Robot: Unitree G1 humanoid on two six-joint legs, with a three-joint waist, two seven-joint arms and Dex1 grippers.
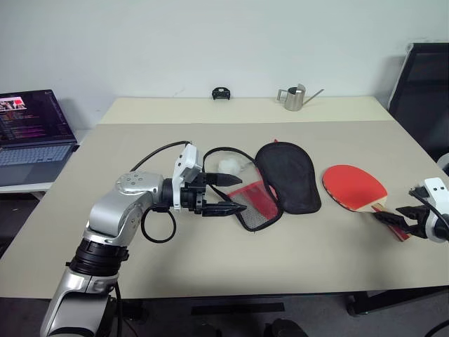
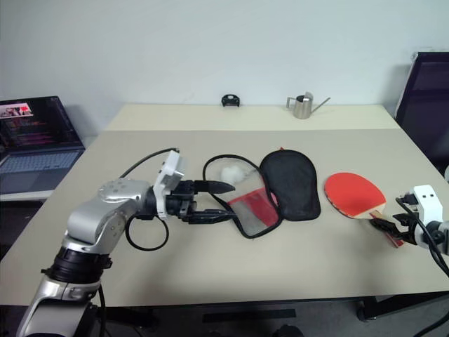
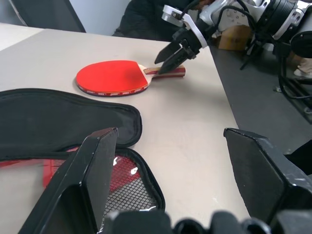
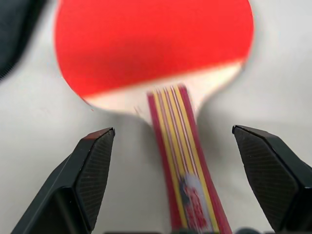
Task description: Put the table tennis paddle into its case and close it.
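Silver left arm (image 1: pixel 116 210), black cable loop (image 1: pixel 158 228), white wrist housing (image 1: pixel 184 168), 2 black jaws.

Beige table (image 1: pixel 210 274). Open laptop (image 1: pixel 31 137) far left on a side surface. Small metal watering can (image 1: pixel 295 98) and small black object (image 1: pixel 222 93) at far edge. Dark chair (image 1: pixel 424 91) far right.

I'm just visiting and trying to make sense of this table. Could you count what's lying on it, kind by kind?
Table tennis paddle: 1
Paddle case, lying open: 1
Small metal watering can: 1
Small black object at the far edge, too small to identify: 1
Total: 4

The laptop sits on a separate surface to one side, so it is not counted.
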